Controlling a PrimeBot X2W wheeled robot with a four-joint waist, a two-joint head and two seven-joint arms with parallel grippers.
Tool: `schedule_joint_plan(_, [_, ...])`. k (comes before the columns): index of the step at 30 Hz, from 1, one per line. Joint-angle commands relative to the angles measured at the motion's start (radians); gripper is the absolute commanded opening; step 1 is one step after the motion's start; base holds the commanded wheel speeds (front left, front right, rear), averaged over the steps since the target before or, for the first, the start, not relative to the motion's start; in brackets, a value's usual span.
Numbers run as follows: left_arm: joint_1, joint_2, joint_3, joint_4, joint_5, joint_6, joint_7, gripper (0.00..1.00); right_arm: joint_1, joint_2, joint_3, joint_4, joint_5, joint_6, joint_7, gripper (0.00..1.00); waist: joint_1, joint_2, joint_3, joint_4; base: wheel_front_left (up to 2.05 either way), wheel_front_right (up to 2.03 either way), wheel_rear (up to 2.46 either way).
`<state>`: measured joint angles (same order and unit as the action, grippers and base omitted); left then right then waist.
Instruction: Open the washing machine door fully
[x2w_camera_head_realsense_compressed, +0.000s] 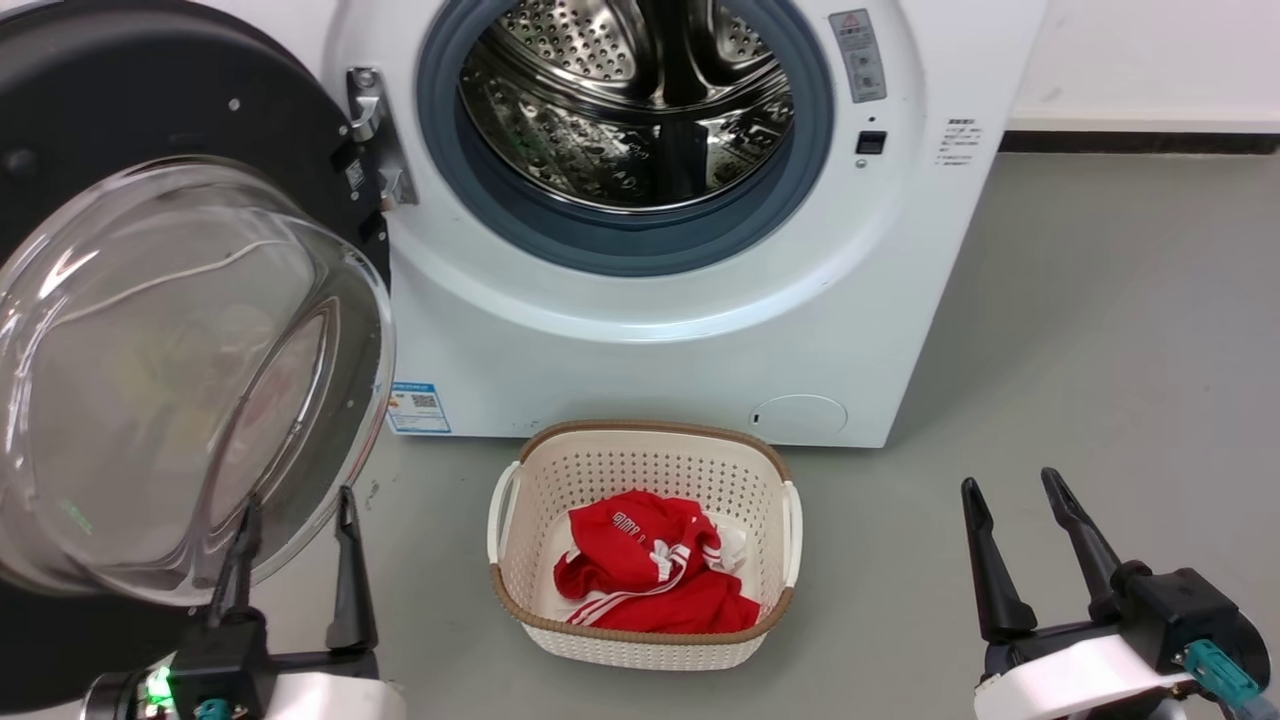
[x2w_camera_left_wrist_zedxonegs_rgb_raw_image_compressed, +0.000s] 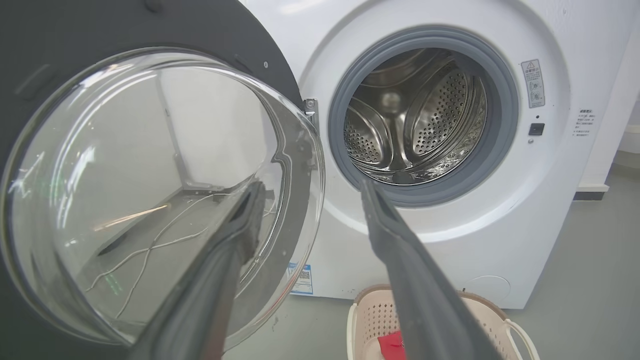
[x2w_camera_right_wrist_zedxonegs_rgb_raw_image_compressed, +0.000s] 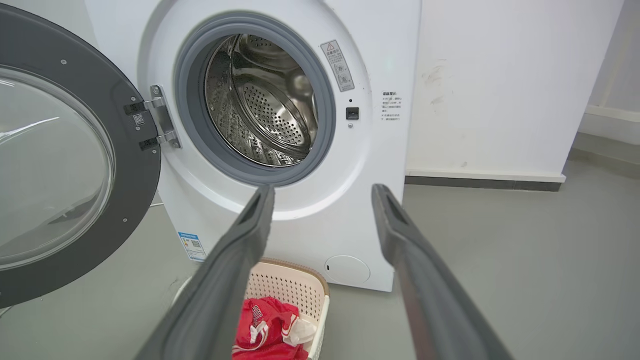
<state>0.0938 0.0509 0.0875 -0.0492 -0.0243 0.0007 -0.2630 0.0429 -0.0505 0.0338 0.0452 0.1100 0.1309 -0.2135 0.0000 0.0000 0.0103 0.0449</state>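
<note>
Washing machine door (x2w_camera_head_realsense_compressed: 180, 360): is hanging swung out to the left of the drum mouth on its metal hinge (x2w_camera_head_realsense_compressed: 375, 140), its black ring and bulging glass bowl facing the robot.
Washing machine (x2w_camera_head_realsense_compressed: 640, 340): is standing on the grey floor (x2w_camera_head_realsense_compressed: 1100, 400) against a white wall, with the perforated steel drum (x2w_camera_head_realsense_compressed: 630, 110) and grey rubber gasket (x2w_camera_head_realsense_compressed: 620, 240) lying fully exposed.
Front panel: is showing a blue label sticker (x2w_camera_head_realsense_compressed: 420, 407) low on the left and a round cap (x2w_camera_head_realsense_compressed: 798, 415) low on the right.
Left gripper (x2w_camera_head_realsense_compressed: 298, 500): is hovering at the lower edge of the glass bowl, its fingers (x2w_camera_head_realsense_compressed: 350, 570) standing apart and gripping nothing; the outer finger is overlapping the glass, and whether it is touching cannot be told.
Right gripper (x2w_camera_head_realsense_compressed: 1011, 483): is hanging over bare floor, well apart from the machine, its fingers (x2w_camera_head_realsense_compressed: 990, 570) spread with nothing between them.
Laundry basket (x2w_camera_head_realsense_compressed: 640, 460): is sitting on the floor just in front of the machine, below the drum mouth.
Red garment (x2w_camera_head_realsense_compressed: 650, 580): is lying crumpled in the basket, showing white stripes, with a bit of white cloth beside it.
</note>
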Motion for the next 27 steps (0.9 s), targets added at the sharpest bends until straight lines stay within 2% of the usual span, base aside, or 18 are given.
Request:
schedule_joint_plan(1, [-0.018, 0.002, -0.007, 0.009, 0.010, -0.003, -0.002, 1.00, 0.013, 0.001, -0.007, -0.009, -0.015, 0.000, 0.002, 1.00, 0.0000, 0.0000, -0.006, -0.014, 0.00, 0.00, 0.00])
schedule_joint_plan(6, [-0.034, 0.005, -0.030, 0.030, 0.023, -0.004, -0.002, 1.00, 0.024, 0.001, -0.016, -0.028, -0.053, 0.000, 0.014, 1.00, 0.0000, 0.0000, -0.013, -0.044, 0.00, 0.00, 0.00])
schedule_joint_plan(14, [-0.038, 0.010, -0.044, 0.048, 0.028, 0.004, -0.002, 1.00, 0.035, 0.001, -0.013, -0.039, -0.051, 0.000, 0.025, 1.00, 0.0000, 0.0000, -0.014, -0.068, 0.00, 0.00, 0.00])
schedule_joint_plan(27, [-0.041, 0.014, -0.052, 0.061, 0.016, 0.013, -0.002, 1.00, 0.032, 0.001, -0.001, -0.027, -0.027, 0.000, 0.019, 1.00, 0.0000, 0.0000, -0.004, -0.064, 0.00, 0.00, 0.00])
